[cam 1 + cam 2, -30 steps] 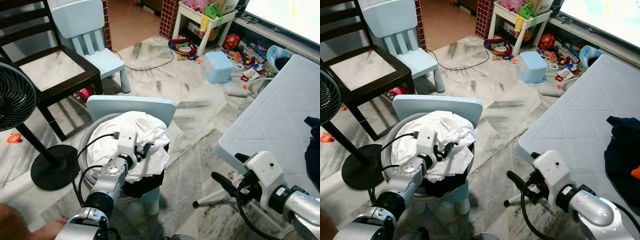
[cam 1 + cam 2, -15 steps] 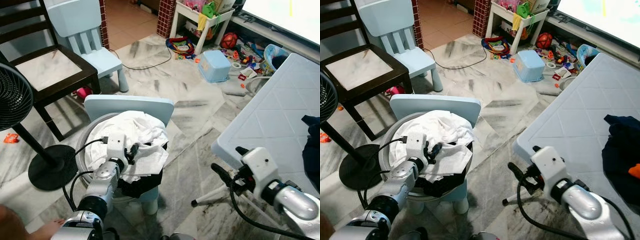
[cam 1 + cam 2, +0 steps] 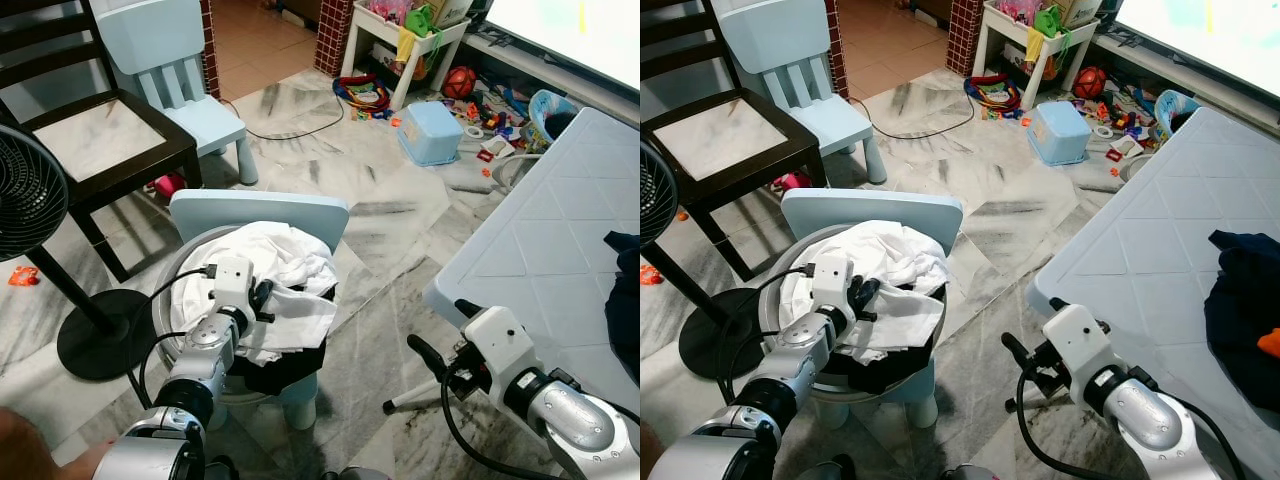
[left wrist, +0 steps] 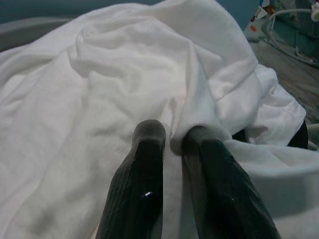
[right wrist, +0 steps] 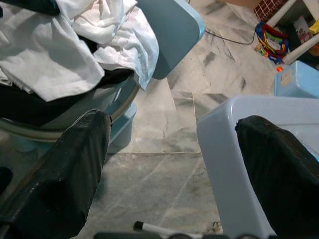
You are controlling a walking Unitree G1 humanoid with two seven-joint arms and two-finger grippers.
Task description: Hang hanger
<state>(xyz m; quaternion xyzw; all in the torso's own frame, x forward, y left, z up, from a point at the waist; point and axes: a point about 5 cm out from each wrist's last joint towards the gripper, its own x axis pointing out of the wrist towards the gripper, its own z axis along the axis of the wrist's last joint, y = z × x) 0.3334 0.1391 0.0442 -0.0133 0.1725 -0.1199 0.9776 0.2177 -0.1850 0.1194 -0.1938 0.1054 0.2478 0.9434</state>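
The left end effector (image 4: 169,137) rests on a heap of white laundry (image 3: 270,290) piled in a round grey basin (image 3: 775,290) that sits on a small light-blue chair (image 3: 262,212); its two black fingers (image 4: 147,164) stand close together with a fold of the white cloth pinched between their tips. Some dark cloth (image 3: 875,365) lies under the white heap at the basin's near side. The right end effector (image 5: 169,164) hangs low over the marble floor (image 3: 370,200), its fingers spread wide with nothing between them, just beside the near corner of the pale blue surface (image 3: 1140,240). A dark garment (image 3: 1245,300) lies on that surface toward its right edge. No hanger can be made out among the clothes. A black standing fan (image 3: 35,200) stands to the robot's left, and toys are scattered on the floor beyond.
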